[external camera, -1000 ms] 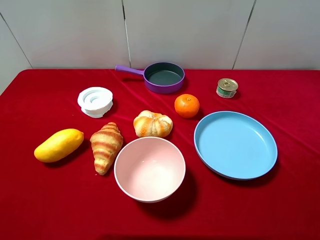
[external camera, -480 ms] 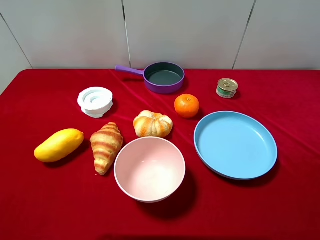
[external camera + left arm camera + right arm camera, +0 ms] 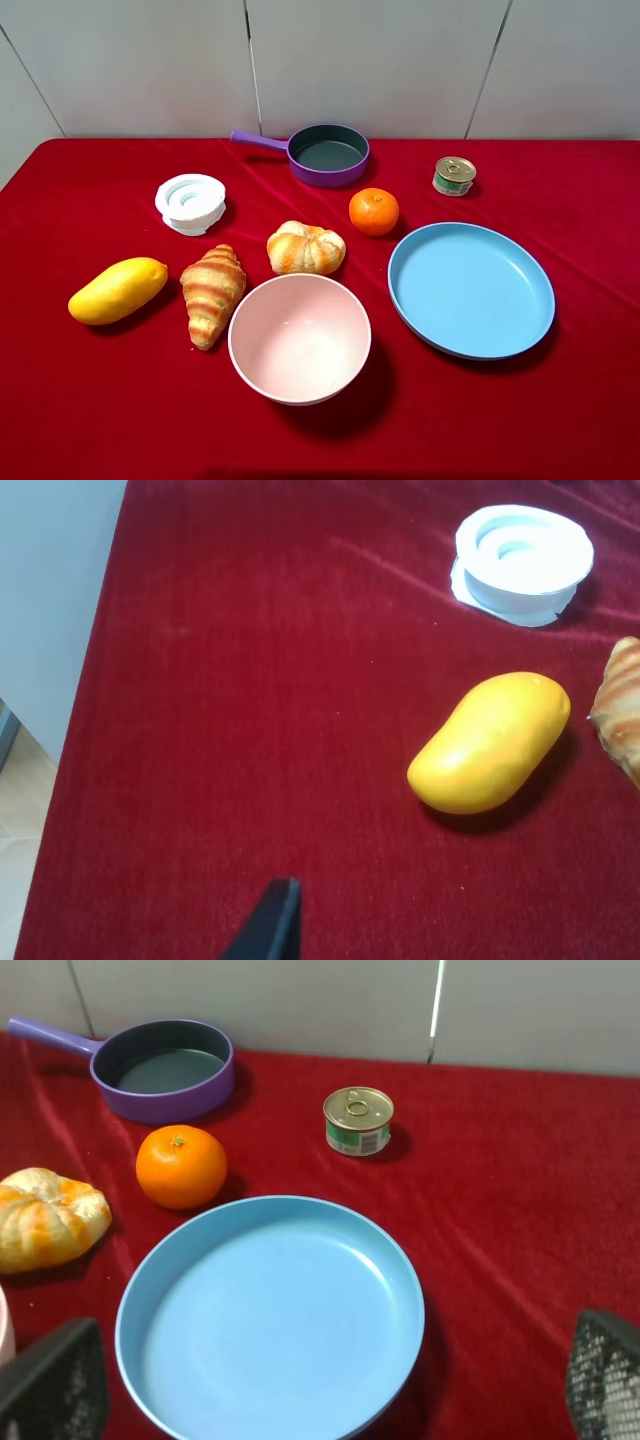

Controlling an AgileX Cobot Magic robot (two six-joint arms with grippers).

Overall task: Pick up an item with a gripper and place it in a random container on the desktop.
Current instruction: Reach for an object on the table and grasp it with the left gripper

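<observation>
The golden-brown croissant [image 3: 211, 293] lies on the red cloth at the front left, between the mango and the pink bowl; its edge shows in the left wrist view [image 3: 622, 705]. The purple pan [image 3: 330, 176] stands at the back middle with its handle pointing left and nothing inside; it also shows in the right wrist view [image 3: 170, 1105]. No gripper appears in the exterior high view. In the left wrist view only one dark fingertip [image 3: 272, 925] shows, above the cloth and well away from the mango. My right gripper [image 3: 332, 1360] is open short of the blue plate, facing it.
A yellow mango [image 3: 117, 290] lies far left. A white round object [image 3: 190, 203], a knotted bread roll [image 3: 305, 248], an orange [image 3: 374, 211], a small tin can [image 3: 454, 176], a pink bowl [image 3: 300, 385] and a wide blue plate [image 3: 470, 345] also stand on the cloth.
</observation>
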